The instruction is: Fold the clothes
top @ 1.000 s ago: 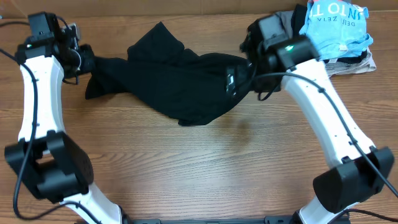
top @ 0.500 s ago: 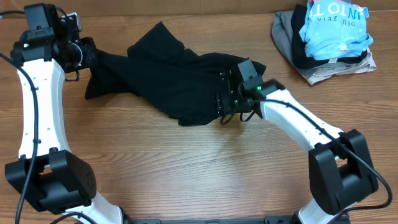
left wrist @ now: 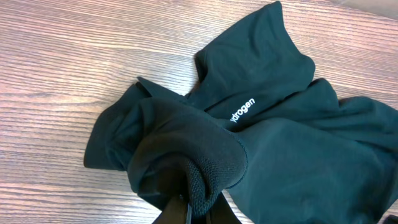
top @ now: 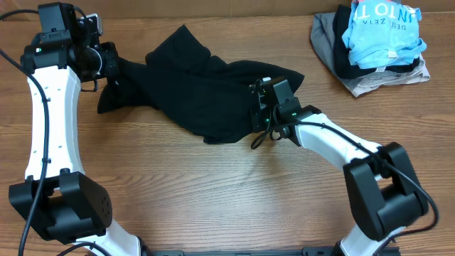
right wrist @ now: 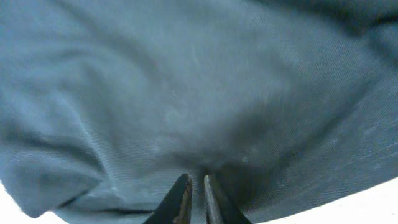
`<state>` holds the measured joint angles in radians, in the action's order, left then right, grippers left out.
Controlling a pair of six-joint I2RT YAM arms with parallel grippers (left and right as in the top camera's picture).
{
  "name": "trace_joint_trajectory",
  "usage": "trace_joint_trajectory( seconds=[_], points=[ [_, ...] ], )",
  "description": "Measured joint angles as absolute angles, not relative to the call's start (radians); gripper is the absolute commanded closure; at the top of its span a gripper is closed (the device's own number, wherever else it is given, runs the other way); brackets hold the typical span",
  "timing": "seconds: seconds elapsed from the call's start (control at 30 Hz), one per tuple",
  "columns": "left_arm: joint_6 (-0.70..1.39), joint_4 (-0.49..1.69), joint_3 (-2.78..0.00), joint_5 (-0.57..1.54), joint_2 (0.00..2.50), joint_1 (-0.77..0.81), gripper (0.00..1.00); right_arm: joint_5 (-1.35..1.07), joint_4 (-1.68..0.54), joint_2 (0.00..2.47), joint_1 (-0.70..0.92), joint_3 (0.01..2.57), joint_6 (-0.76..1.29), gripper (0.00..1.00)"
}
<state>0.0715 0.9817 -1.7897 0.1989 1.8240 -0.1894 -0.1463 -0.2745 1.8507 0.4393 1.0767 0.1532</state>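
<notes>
While both pincers pinch the black T-shirt (top: 192, 85), it sprawls across the wood-grain table (top: 213, 192).

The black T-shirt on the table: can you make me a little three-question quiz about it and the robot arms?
1. True or false: the black T-shirt lies neatly folded.
2. Which gripper pinches the shirt's left end? A) left gripper B) right gripper C) neither
3. Fill in: the pile of other clothes sits at the table's far ____ corner.

Key
1. False. It is crumpled and stretched between the two arms.
2. A. The left wrist view shows fabric bunched at its fingertips.
3. Right. A light blue shirt lies on top.
</notes>
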Motion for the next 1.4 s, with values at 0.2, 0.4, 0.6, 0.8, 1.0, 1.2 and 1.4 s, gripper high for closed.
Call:
trace_joint_trajectory(
  seconds=[0.2, 0.4, 0.6, 0.8, 1.0, 1.2, 1.4],
  points=[
    [0.072, 0.985, -1.79, 0.199, 1.824, -0.189, 0.96, -0.148, -0.334, 1.916, 0.433, 1.077, 0.156, 0.94],
    [0.071, 0.984, -1.79, 0.161, 1.824, -0.189, 0.96, -0.177, -0.39, 1.914, 0.393, 1.083, 0.184, 0.94],
    [0.068, 1.005, -1.79, 0.118, 1.823, -0.189, 0.96, -0.202, -0.45, 1.907, 0.259, 1.092, 0.203, 0.94],
    [0.068, 1.033, -1.79, 0.116, 1.813, -0.166, 0.96, -0.21, -0.503, 1.909, 0.079, 1.124, 0.195, 0.94],
    [0.068, 1.041, -1.79, 0.12, 1.795, -0.118, 0.96, -0.233, -0.706, 1.931, 0.038, 1.284, 0.133, 0.61],
    [0.068, 0.996, -1.79, 0.12, 1.794, -0.083, 0.96, -0.287, -0.972, 1.931, 0.13, 1.552, 0.045, 0.5],
    [0.073, 0.949, -1.79, 0.12, 1.794, -0.083, 0.96, -0.308, -1.036, 1.92, 0.34, 1.595, 0.014, 0.39]
  ],
)
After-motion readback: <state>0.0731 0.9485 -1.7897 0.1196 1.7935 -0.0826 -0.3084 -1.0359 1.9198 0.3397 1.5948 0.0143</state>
